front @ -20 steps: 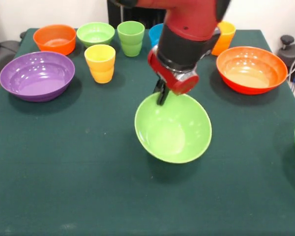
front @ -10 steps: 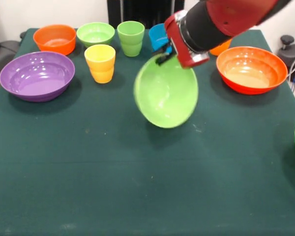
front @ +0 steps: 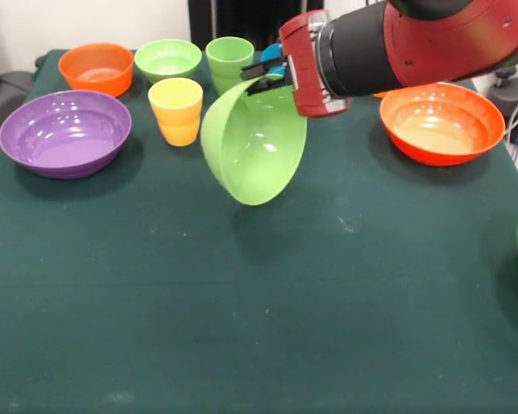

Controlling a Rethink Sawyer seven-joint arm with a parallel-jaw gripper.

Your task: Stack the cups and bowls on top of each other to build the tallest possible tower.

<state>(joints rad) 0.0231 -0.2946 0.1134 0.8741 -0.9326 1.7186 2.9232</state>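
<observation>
— Front view: what does the gripper (front: 257, 76) hold?
— Its fingers pinch the rim of a large light green bowl (front: 253, 142), lifted clear of the green table (front: 242, 302) and tipped sideways, empty.
— And the others?
— Purple bowl (front: 65, 132), orange-red bowl (front: 441, 122), yellow cup (front: 176, 110): all upright, empty.

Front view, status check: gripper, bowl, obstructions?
Gripper shut on large green bowl rim. Bowl airborne, tipped on edge. Yellow cup and green cup close beside it.

No legible text, label, brand, number or sign is showing anywhere: the bowls, the cups, the arm and the surface are all presenting unmarked faces.
</observation>
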